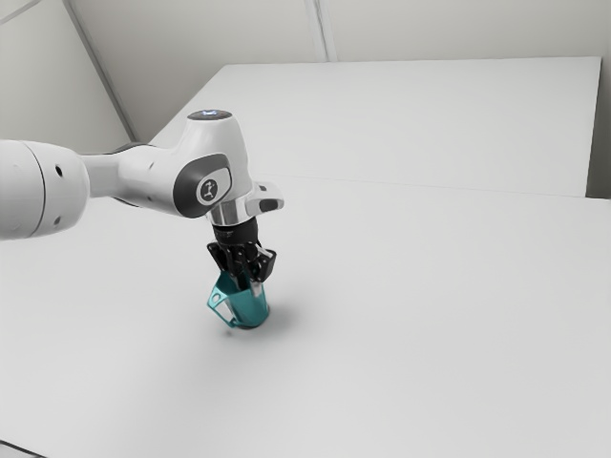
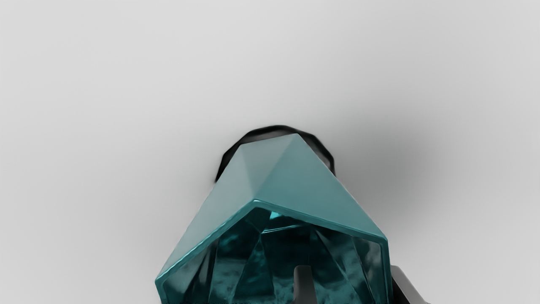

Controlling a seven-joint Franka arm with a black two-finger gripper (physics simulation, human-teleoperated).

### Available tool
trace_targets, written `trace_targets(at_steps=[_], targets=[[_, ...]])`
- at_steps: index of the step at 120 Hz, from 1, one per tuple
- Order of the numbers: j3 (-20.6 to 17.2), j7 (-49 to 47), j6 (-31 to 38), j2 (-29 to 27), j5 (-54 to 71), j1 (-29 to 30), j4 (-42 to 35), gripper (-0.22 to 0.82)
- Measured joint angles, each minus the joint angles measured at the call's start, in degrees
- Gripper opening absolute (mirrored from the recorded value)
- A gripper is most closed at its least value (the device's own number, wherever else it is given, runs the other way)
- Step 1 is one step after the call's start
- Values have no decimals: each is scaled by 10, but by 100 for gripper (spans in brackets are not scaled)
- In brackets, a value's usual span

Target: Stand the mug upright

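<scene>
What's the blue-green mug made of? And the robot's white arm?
The mug looks like glazed pottery or painted metal, maybe plastic: its flat faces are smooth, and light gleams along its rim. The arm seems to be hard plastic or painted metal with a satin finish: its rounded white covers catch the light softly. Looks alone can't settle which.

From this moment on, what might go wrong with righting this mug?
The mug still leans toward its handle, so letting go now might tip it over that way.

Part of the tool reaches inside the mouth, so pulling out at an angle could catch the wall and drag the mug along the table.
</scene>
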Motion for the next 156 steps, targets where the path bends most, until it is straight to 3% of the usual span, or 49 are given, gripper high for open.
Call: trace_targets(at_steps=[32,79,91,123,156], targets=[[0,6,18,-2,0,0,-1,19],[0,11,11,-59,-3,-9,6,24],[-1,11,-15,-53,-4,-10,66,28],[-1,10,-142,31,-8,-12,278,46],[-1,5,-240,63,-5,-10,362,57]])
